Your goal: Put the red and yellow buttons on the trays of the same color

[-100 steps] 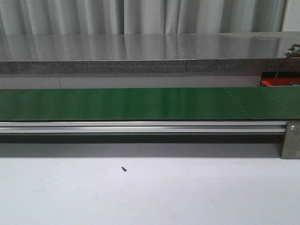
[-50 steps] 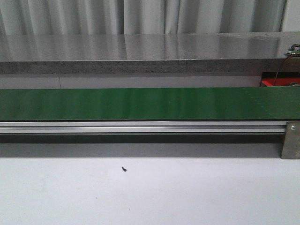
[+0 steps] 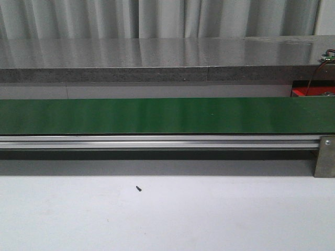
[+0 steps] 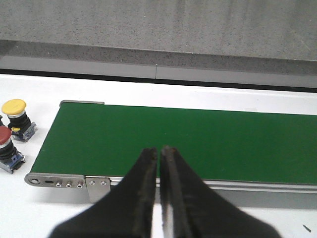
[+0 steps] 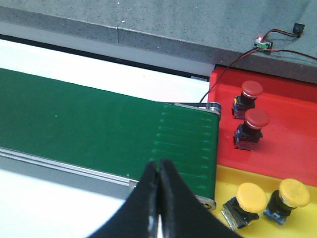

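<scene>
Nothing on the green conveyor belt (image 3: 167, 116) had visibly changed from a second earlier in the front view, which showed it bare above the white worktop (image 3: 209, 214), with grey curtains behind. Both pincers were pressed together and held nothing: the left pincer (image 4: 159, 153) hung over the belt's end, where a yellow button (image 4: 16, 119) and a red button (image 4: 6, 148) stood on the worktop; the right pincer (image 5: 159, 166) hung near the red tray (image 5: 292, 124) with two red buttons and the yellow tray (image 5: 233, 178) with two yellow ones.
</scene>
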Action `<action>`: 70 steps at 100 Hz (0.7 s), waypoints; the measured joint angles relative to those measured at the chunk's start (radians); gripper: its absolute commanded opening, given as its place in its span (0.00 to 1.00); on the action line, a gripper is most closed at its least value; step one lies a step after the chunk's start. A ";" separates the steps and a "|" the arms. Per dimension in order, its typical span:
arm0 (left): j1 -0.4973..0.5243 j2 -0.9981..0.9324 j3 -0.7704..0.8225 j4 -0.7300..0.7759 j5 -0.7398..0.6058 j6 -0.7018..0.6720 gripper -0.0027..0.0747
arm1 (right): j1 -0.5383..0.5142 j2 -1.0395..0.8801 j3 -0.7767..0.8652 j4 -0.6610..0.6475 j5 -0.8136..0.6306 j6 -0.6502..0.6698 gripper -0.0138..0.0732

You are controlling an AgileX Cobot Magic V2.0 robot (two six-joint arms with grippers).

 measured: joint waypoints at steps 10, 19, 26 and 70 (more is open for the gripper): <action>0.000 0.000 0.000 0.000 0.000 0.000 0.51 | 0.000 0.000 0.000 0.000 0.002 0.000 0.08; 0.000 0.000 0.000 0.002 0.000 0.000 0.78 | 0.000 0.000 0.000 0.000 0.002 0.000 0.08; 0.000 0.000 0.000 0.004 0.000 0.000 0.89 | 0.000 0.000 0.000 0.000 0.002 0.000 0.08; 0.000 0.101 -0.137 0.129 0.078 -0.098 0.84 | 0.000 0.000 0.000 0.000 0.008 -0.002 0.08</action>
